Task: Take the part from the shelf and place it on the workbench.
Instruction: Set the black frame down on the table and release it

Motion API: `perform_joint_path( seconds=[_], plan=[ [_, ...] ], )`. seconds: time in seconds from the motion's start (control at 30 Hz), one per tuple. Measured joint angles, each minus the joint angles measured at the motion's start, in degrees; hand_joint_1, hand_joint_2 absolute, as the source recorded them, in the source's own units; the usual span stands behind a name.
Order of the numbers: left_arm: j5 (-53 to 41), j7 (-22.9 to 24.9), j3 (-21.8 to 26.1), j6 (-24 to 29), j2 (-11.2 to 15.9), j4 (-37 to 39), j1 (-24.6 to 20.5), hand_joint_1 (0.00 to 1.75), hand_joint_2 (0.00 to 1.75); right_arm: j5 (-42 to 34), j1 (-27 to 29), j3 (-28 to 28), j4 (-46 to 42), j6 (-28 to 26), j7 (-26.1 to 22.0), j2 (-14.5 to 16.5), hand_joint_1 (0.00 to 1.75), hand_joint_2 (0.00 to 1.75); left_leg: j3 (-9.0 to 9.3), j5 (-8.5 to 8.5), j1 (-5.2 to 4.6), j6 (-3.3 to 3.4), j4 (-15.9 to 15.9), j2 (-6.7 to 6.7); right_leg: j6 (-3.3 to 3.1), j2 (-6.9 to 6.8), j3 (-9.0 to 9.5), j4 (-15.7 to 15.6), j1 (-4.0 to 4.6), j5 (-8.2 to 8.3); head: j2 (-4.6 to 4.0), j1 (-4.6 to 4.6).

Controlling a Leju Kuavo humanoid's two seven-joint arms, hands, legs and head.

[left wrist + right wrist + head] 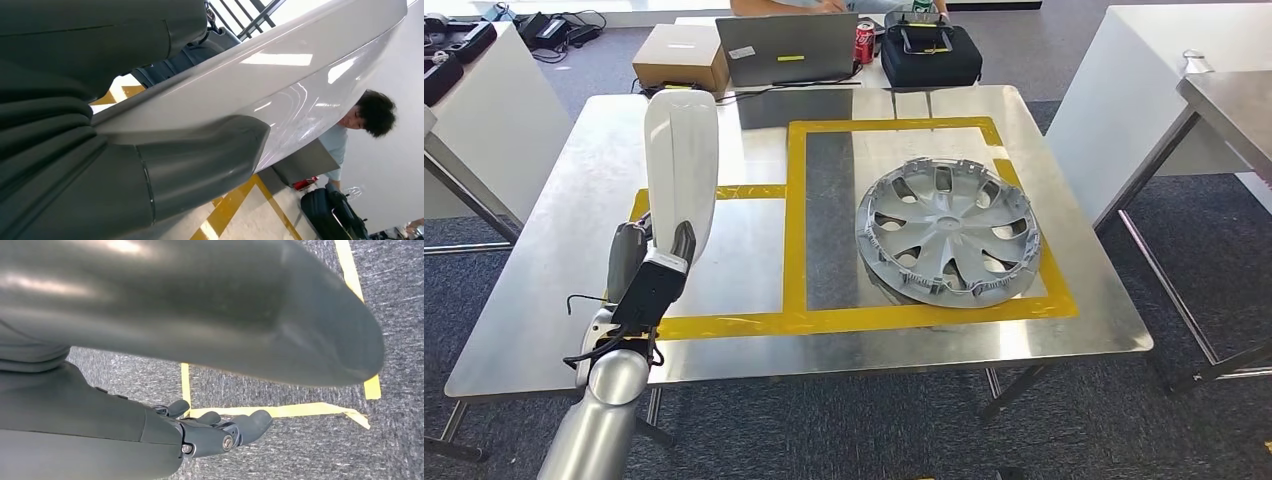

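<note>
The part is a long white glossy panel, standing almost upright over the left side of the steel workbench. My left hand grips its lower end from below. In the left wrist view the grey thumb presses against the panel's curved white surface. My right hand hangs beside me over grey carpet with yellow floor tape, its dark fingers loosely apart and holding nothing.
A silver hubcap lies inside the yellow taped rectangle on the bench's right half. At the far edge stand a laptop, a cardboard box, a red can and a black bag. A person sits beyond.
</note>
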Motion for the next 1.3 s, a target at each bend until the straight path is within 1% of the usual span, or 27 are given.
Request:
perform_joint_path(
  seconds=[0.17, 0.3, 0.57, 0.67, 0.77, 0.87, 0.97, 1.03, 1.13, 1.3],
  plan=[
    [-1.97, 0.39, -0.01, 2.22, 0.37, 0.85, -0.13, 1.75, 1.75, 0.15, 0.05, -0.07, 0.00, -0.02, 0.12, 0.20, 0.00, 0.00, 0.16, 0.09, 0.10, -0.14, -0.14, 0.00, 0.00, 0.00, 0.08, 0.01, 0.10, 0.00, 0.00, 0.00],
    [-4.39, 0.33, -0.01, 4.39, 0.79, 2.59, -1.12, 1.75, 1.75, 0.35, 0.04, -0.13, 0.00, -0.04, 0.16, 0.33, 0.00, 0.00, 0.20, 0.14, 0.14, -0.23, -0.26, -0.02, -0.02, -0.02, 0.11, 0.02, 0.13, -0.01, 0.00, 0.00],
    [-5.72, -0.04, -0.01, 5.08, 1.28, 5.21, -2.67, 1.75, 1.75, 0.89, 0.05, -0.18, 0.00, -0.04, 0.15, 0.43, 0.00, 0.00, 0.23, 0.16, 0.17, -0.27, -0.33, -0.02, -0.04, -0.02, 0.11, 0.03, 0.16, -0.02, 0.00, 0.00],
    [-7.38, -0.57, -0.01, 5.37, 1.56, 7.06, -4.04, 1.75, 1.75, 1.31, 0.03, -0.18, 0.00, 0.15, 0.17, 0.44, 0.00, 0.00, 0.23, 0.17, 0.17, -0.27, -0.33, -0.02, -0.04, -0.02, 0.10, 0.03, 0.16, -0.03, 0.00, 0.00],
    [-10.09, -0.88, -0.08, 6.52, 2.21, 11.43, -7.03, 1.75, 1.75, 1.90, -0.01, -0.18, 0.00, 0.66, 0.14, 0.44, 0.00, 0.00, 0.25, 0.20, 0.18, -0.32, -0.33, -0.04, -0.04, -0.04, 0.11, 0.03, 0.17, -0.02, 0.00, 0.01],
    [-15.84, 1.07, -0.51, 11.13, 3.07, 18.44, -11.21, 1.75, 1.75, 2.03, -0.06, -0.18, 0.00, 0.98, -0.03, 0.44, 0.00, 0.00, 0.27, 0.23, 0.19, -0.37, -0.33, -0.03, -0.05, -0.04, 0.15, 0.04, 0.18, -0.01, 0.00, 0.00],
    [-23.05, 4.52, -1.38, 16.94, 3.63, 24.72, -14.53, 1.75, 1.75, 1.96, -0.05, -0.18, 0.00, 0.99, -0.20, 0.44, 0.00, 0.00, 0.29, 0.25, 0.19, -0.39, -0.33, -0.04, -0.05, -0.03, 0.17, 0.06, 0.18, 0.00, 0.00, 0.00],
    [-28.40, 7.36, -2.16, 19.49, 3.89, 28.13, -15.99, 1.75, 1.75, 1.90, -0.07, -0.18, 0.00, 0.98, -0.30, 0.44, 0.00, 0.00, 0.29, 0.26, 0.19, -0.40, -0.33, -0.05, -0.05, -0.04, 0.19, 0.06, 0.17, -0.01, 0.00, 0.00],
    [-33.71, 10.30, -3.42, 20.92, 4.21, 31.93, -17.11, 1.75, 1.75, 1.88, -0.06, -0.18, 0.00, 0.94, -0.38, 0.47, 0.00, 0.00, 0.29, 0.25, 0.19, -0.41, -0.34, -0.05, -0.05, -0.03, 0.18, 0.06, 0.17, -0.01, 0.00, 0.00],
    [-36.29, 11.99, -4.63, 22.26, 4.43, 35.28, -17.77, 1.75, 1.75, 2.13, -0.05, -0.18, 0.00, 0.81, -0.50, 0.52, 0.00, 0.00, 0.29, 0.25, 0.19, -0.41, -0.37, -0.04, -0.06, -0.03, 0.16, 0.06, 0.17, -0.01, 0.00, 0.00]
  ],
)
